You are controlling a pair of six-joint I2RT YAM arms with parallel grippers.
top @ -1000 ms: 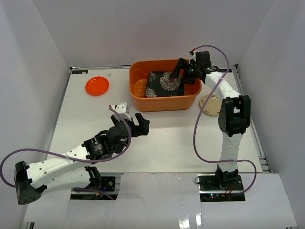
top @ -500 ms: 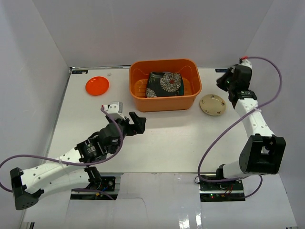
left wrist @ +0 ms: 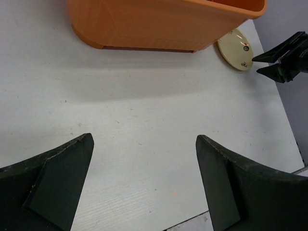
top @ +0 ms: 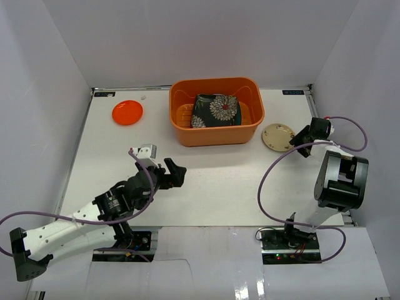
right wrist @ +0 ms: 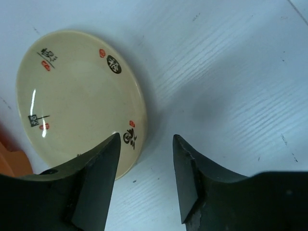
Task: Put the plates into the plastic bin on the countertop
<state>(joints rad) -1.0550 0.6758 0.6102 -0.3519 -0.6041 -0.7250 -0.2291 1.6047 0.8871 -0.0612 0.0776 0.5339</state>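
Note:
The orange plastic bin [top: 250, 122] stands at the back of the white countertop [top: 225, 187]. A square black plate with white flowers [top: 215, 110] lies inside it. A round orange-red plate [top: 127, 112] sits at the far left. A small beige patterned plate [top: 278, 137] [right wrist: 77, 101] lies right of the bin. My right gripper [top: 301, 136] [right wrist: 145, 137] is open and low at this plate's right edge, one finger over the rim, the other over bare table. My left gripper [top: 175, 172] [left wrist: 144, 138] hangs open over the middle of the table, holding nothing.
White walls close in the table on three sides, and metal rails [top: 337, 181] run along its edges. In the left wrist view the bin's near wall [left wrist: 163, 24], the beige plate [left wrist: 234, 42] and the right gripper's fingers [left wrist: 281, 60] show ahead.
My right arm left the bin, swung right and came down beside the beige plate; the black floral plate stayed in the bin. My left arm drew back slightly toward the near edge.

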